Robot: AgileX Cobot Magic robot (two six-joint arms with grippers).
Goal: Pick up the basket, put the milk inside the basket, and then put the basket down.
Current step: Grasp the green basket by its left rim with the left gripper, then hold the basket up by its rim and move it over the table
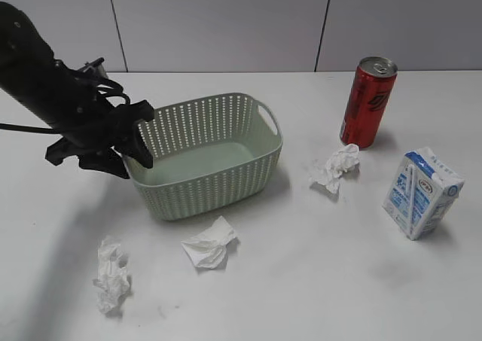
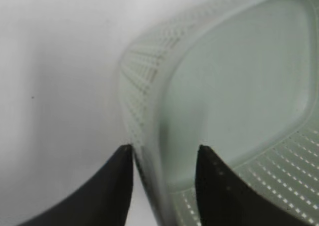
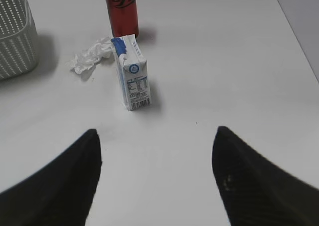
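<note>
The pale green basket (image 1: 215,183) stands on the white table, empty. My left gripper (image 1: 132,154) is at its left end, closing, with one finger outside the wall and one inside. In the left wrist view the rim of the basket (image 2: 149,86) runs between the fingers of the left gripper (image 2: 164,148); the outer finger touches the wall and the inner one stands off it. The milk (image 1: 420,193) stands upright at the right. In the right wrist view the milk (image 3: 132,74) is ahead of my right gripper (image 3: 155,131), which is open and empty.
A tall red can (image 1: 367,101) stands behind the milk, with a crumpled tissue (image 1: 335,166) beside it. Two more tissues (image 1: 209,245) (image 1: 111,275) lie in front of the basket. The can (image 3: 121,9) and the basket corner (image 3: 15,36) show in the right wrist view.
</note>
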